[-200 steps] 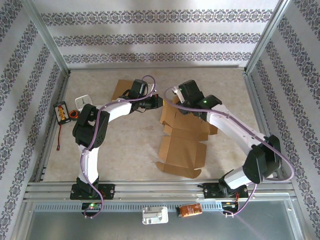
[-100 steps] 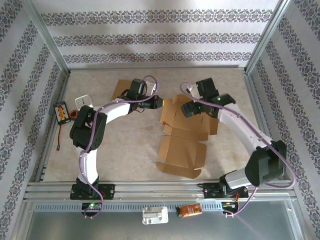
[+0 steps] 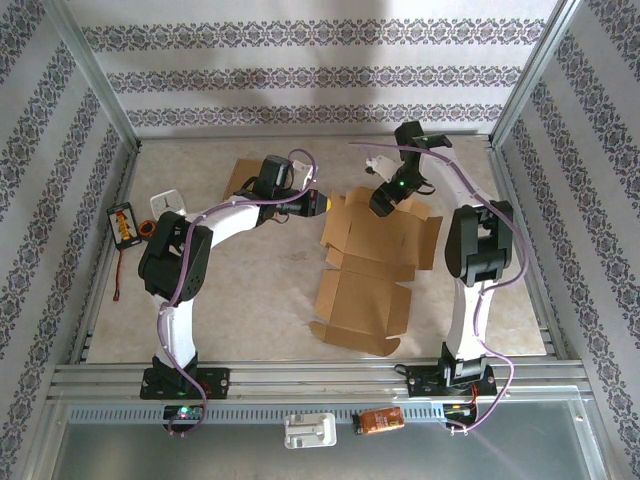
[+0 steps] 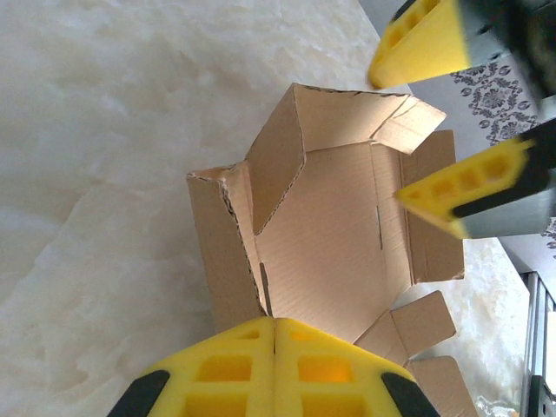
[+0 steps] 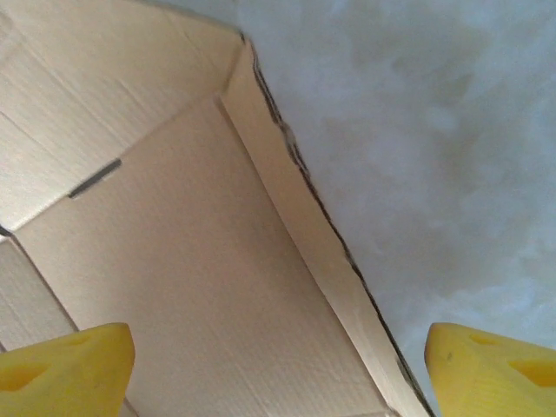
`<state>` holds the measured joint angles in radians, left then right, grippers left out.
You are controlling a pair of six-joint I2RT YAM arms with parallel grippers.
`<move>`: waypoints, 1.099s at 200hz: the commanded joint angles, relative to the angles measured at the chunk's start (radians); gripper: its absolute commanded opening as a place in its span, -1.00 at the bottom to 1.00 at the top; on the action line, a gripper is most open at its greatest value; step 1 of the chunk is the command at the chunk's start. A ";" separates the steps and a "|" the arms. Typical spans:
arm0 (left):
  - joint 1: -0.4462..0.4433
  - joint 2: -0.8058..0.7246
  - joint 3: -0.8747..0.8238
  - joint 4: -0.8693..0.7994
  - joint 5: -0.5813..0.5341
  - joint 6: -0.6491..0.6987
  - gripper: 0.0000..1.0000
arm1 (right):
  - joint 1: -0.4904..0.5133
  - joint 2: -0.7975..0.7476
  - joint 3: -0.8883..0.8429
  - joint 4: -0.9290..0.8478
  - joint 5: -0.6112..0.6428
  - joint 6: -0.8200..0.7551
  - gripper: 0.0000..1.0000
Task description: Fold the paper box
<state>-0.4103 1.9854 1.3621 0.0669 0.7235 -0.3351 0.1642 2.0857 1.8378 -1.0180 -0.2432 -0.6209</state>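
One paper box (image 3: 372,262) lying mid-table, far section standing up in partial walls, near panels lying flat. Inside raised section: bare cardboard floor showing. Left gripper (image 3: 322,203) clenching tight, fingertips meeting just beside box's far-left wall. Right gripper (image 3: 386,198) hanging released, yellow fingers (image 5: 62,365) spreading wide above box's far-right wall. Spare cardboard sheet (image 3: 245,178) lying far-left.

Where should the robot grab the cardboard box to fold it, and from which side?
Best the thin side wall of the cardboard box, from above. It looks raised off the table, so it can be pinched on both faces. The open right gripper hangs over it, with the wall between its fingers.
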 commanded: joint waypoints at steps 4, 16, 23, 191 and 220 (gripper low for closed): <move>0.009 -0.017 0.038 -0.005 0.018 0.036 -1.00 | -0.009 0.040 0.051 -0.026 0.022 -0.031 0.46; 0.010 -0.017 0.038 -0.003 0.017 0.036 -1.00 | -0.011 0.056 0.054 -0.014 0.033 -0.040 0.26; 0.009 -0.014 0.040 -0.004 0.016 0.036 -1.00 | -0.011 0.064 0.056 -0.011 0.032 -0.040 0.13; 0.143 -0.114 -0.183 0.193 0.218 0.187 0.25 | 0.256 -0.448 -0.349 0.288 0.614 -0.303 -1.00; 0.115 -0.065 -0.160 0.234 0.232 0.233 0.39 | 0.290 -0.465 -0.409 0.380 0.696 -0.327 -1.00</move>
<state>-0.2680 1.8805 1.1709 0.2218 0.8761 -0.1844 0.4305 1.6428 1.4834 -0.7296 0.3428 -0.9043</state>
